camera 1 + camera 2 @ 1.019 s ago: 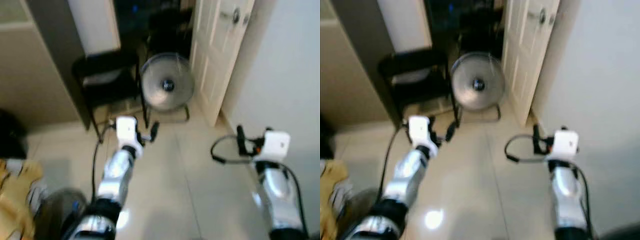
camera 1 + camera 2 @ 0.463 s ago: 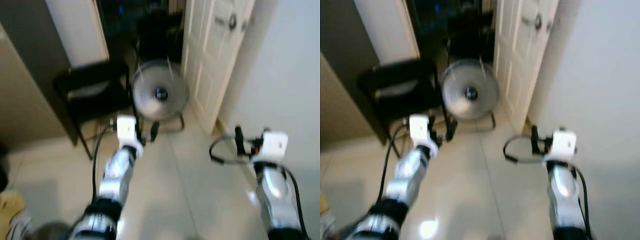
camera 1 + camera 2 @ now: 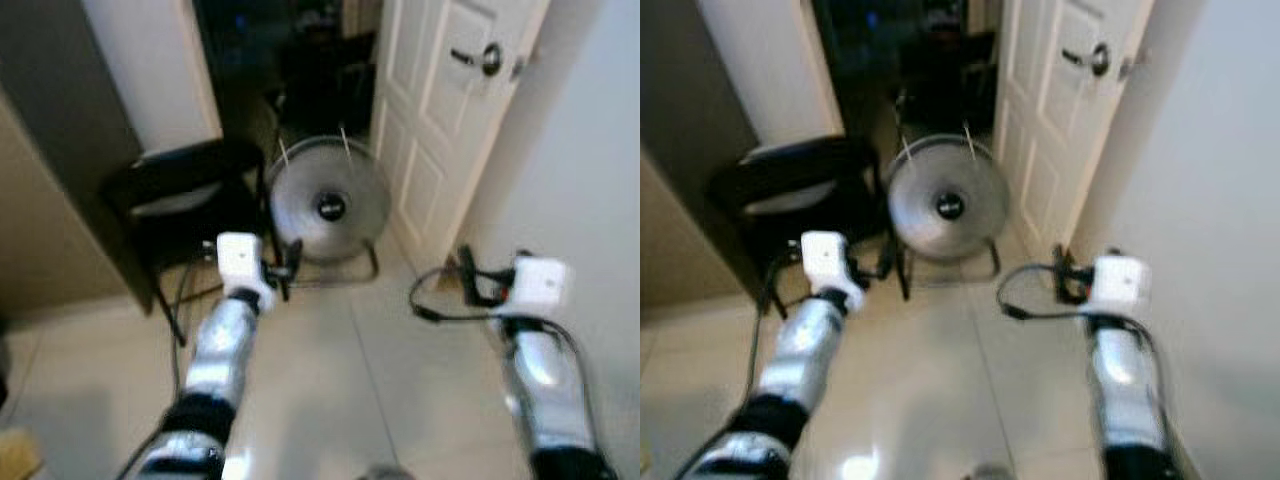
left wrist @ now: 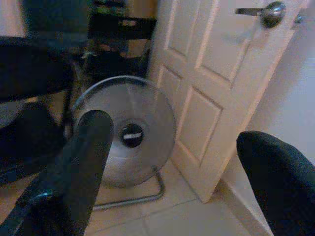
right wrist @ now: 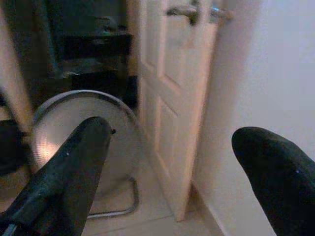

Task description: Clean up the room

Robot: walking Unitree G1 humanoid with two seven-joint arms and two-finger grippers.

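Jaws spread and empty on left gripper (image 4: 167,162) and right gripper (image 5: 167,162), the robot apparently searched before the round silver floor fan (image 3: 328,205), needing clutter next.

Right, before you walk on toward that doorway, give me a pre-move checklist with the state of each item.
1. Left hand empty, fingers apart: ok.
2. Right hand empty, fingers apart: ok.
3. Route through the doorway: not ok, the round silver floor fan stands on the pale tiled floor directly ahead.
4. White panelled door open: ok, it stands ajar to the right of the fan.
5. Left side clearance: not ok, the black folding chair sits close beside the fan.
6. What lies in the dark room beyond: cannot tell.
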